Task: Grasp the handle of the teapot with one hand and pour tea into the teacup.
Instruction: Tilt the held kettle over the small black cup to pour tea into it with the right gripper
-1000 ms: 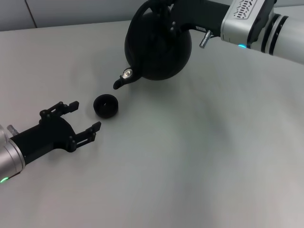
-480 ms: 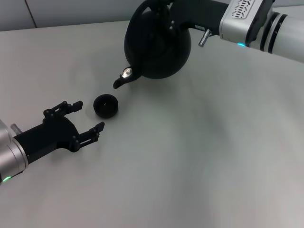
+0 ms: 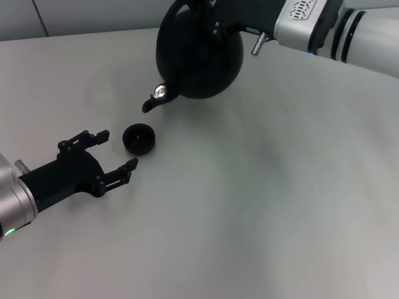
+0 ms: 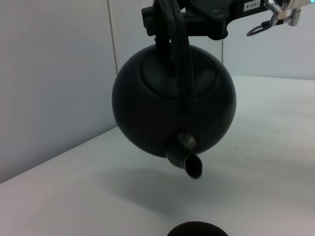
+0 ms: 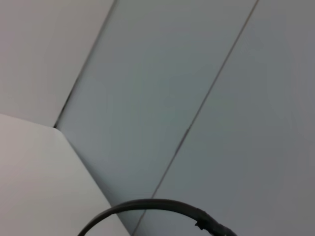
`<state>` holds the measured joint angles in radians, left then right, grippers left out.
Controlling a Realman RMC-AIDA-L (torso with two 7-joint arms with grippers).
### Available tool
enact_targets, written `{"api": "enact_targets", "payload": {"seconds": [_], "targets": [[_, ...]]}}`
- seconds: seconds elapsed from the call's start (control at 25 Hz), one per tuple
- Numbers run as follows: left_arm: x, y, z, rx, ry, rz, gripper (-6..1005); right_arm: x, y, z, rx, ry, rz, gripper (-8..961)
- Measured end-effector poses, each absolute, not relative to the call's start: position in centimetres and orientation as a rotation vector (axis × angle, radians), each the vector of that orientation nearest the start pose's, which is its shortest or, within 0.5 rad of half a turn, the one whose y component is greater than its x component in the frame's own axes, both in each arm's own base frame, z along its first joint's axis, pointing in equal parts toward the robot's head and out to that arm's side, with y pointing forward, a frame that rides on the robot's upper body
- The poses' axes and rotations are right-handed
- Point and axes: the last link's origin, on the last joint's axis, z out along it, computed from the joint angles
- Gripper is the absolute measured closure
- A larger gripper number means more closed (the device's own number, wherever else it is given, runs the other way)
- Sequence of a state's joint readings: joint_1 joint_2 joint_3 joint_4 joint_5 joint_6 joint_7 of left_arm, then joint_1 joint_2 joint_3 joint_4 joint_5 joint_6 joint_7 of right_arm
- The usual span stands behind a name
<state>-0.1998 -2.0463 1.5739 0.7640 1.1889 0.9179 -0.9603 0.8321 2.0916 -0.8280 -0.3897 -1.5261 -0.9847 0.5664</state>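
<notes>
Across the head view, a large round matte-black teapot [image 3: 198, 51] hangs in the upper middle of the frame, lifted off the pale grey table [image 3: 268, 205] and tilted, its short spout [image 3: 151, 103] pointing down and toward the lower left. The right gripper [image 3: 209, 12] pinches the thin black arched handle [image 3: 181, 7] at the top edge of the frame. Below the spout and slightly left of it sits the tiny matte-black handleless teacup [image 3: 139, 138], upright on the table and apart from the spout. At lower left, the left gripper [image 3: 112, 152] rests near the cup with its black fingers spread and nothing between them.

From the left wrist view, the teapot fills the centre, the handle rising over the lid into the right gripper's clamp, the spout mouth aimed down. The teacup's rim shows at the bottom edge, near but not directly under the spout.

From the right wrist view, only a curved piece of the handle shows against grey wall panels.

The step in hand looks like positioning for the pour. Next, the spout needs to come directly above the cup, then tip further.
</notes>
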Motion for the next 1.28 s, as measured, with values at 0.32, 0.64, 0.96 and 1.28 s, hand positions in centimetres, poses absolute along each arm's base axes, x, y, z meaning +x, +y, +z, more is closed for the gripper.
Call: {"api": "enact_targets", "payload": {"seconds": [0.32,0.64,0.96,1.28], "targets": [[-29.0,30.0,-5.6,-2.476,-0.369,-0.48,208,17.0,44.2,-4.1,-2.323,-0.259,0.455,859],[-29.0,30.0,-5.5,-2.476,-0.368,-0.477,208,16.6,44.2,-4.7,-2.324,-0.289,0.435,860],[-29.1,30.1,-5.3,-2.474,-0.375,-0.474,208,16.7,44.2,-4.7,-2.311,-0.347,0.408,860],[-29.2,30.2,-5.2,-2.471,-0.374,-0.47,208,16.7,44.0,-4.9,-2.317,-0.373,0.394,861]]}}
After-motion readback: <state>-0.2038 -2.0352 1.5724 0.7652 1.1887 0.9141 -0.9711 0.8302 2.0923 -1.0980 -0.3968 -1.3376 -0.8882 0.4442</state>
